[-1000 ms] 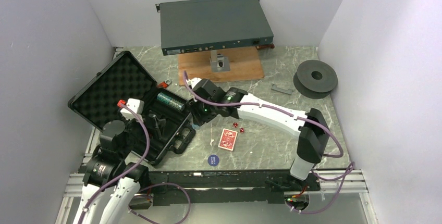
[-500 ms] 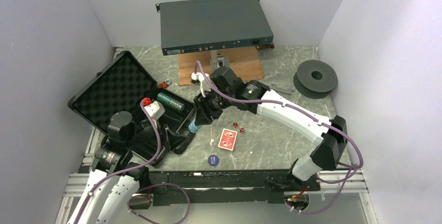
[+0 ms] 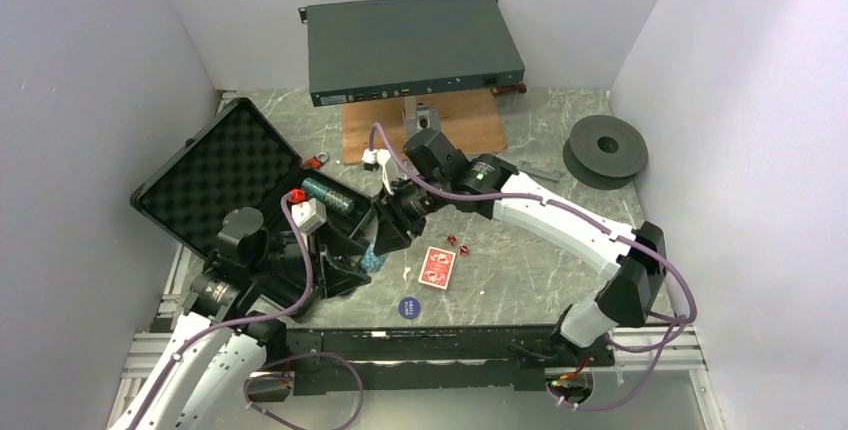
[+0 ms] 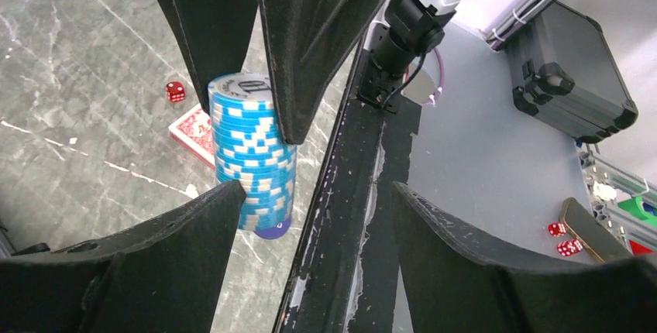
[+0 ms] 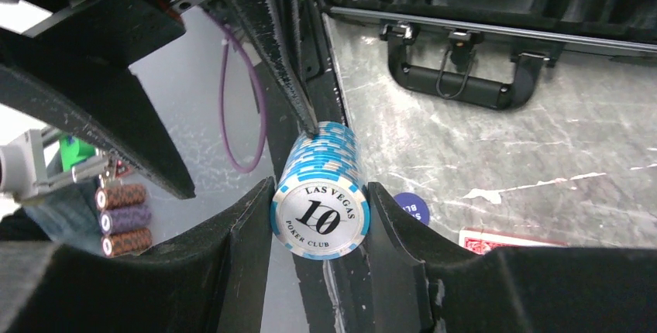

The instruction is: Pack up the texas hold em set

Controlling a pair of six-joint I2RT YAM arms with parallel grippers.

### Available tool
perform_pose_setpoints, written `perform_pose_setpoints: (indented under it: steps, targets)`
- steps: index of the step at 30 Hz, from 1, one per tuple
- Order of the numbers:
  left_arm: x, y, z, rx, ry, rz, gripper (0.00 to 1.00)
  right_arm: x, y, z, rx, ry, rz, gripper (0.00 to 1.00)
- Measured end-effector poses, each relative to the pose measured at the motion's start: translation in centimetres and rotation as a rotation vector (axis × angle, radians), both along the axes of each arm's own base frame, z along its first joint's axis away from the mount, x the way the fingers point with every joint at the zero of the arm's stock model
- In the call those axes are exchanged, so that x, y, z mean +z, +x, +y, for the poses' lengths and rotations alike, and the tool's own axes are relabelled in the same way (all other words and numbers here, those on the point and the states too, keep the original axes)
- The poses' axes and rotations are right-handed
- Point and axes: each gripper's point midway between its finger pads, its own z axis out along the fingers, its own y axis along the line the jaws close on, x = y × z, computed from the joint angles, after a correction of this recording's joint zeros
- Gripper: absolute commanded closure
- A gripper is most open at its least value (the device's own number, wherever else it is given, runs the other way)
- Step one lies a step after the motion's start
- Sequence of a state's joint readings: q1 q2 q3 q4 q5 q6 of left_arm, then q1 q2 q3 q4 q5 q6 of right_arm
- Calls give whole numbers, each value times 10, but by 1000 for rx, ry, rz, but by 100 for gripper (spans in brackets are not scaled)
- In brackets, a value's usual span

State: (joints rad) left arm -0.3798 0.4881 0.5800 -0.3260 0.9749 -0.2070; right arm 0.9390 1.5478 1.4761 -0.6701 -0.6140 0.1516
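Roughly early-to-middle, by the look of it; the briefcase is lying open at the left, and one chip roll can be seen laid in its tray. A second chip stack is pinched between the fingers of the right gripper, held up off the table just by the case's handle side; the left gripper is spread wide right next to it with nothing gripped, so a handover is probably being lined up. The card deck, red dice and blue disc are left out on the marble; those are to be stowed, then the lid shut.
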Motion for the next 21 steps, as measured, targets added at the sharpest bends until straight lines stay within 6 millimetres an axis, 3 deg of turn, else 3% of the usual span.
perform_pose_setpoints:
  steps: [10, 16, 21]
  targets:
    - [-3, -1, -3, -12, 10, 13, 26, 8, -38, 4, 150, 42, 41, 100]
    - [-4, 0, -3, -10, 12, 13, 34, 13, -40, 5, 162, 62, 40, 100]
    - [-4, -6, -6, -43, 12, 22, 34, 17, -39, 8, 165, 83, 33, 100]
